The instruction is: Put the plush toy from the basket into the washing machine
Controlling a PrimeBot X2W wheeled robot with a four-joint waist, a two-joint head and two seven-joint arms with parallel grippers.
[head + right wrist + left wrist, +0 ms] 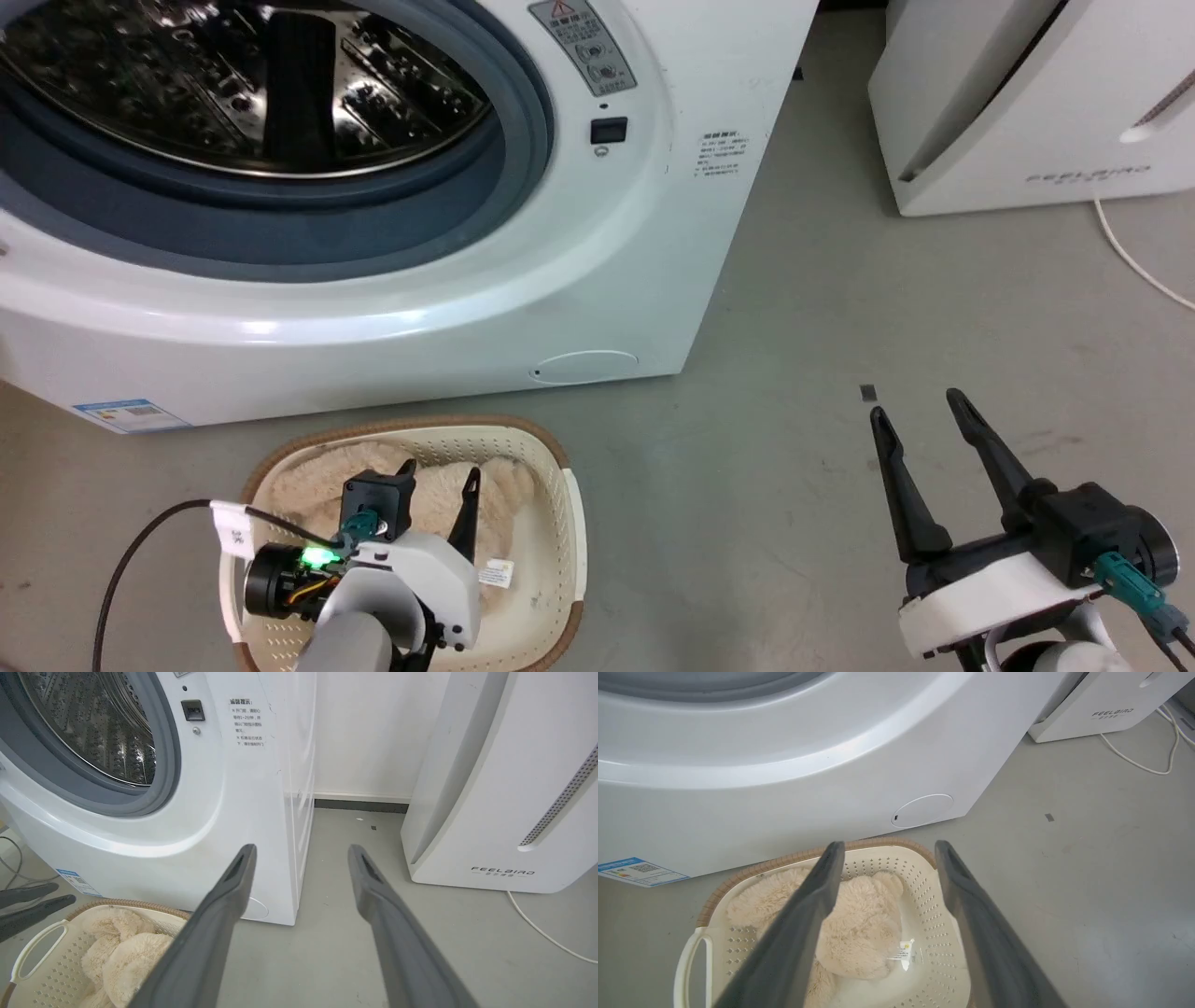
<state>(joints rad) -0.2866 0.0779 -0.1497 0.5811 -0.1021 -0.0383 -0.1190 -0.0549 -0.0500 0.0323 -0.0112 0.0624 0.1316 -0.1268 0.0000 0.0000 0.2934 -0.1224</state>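
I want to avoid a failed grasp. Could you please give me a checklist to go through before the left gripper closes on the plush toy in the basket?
1. Left gripper open: ok, fingers spread.
2. Left gripper above the plush toy: ok; whether it touches, cannot tell.
3. Plush toy inside the basket: ok.
4. Washing machine port open: ok, the steel drum shows.
5. Right gripper away from the basket: ok, open over the floor.
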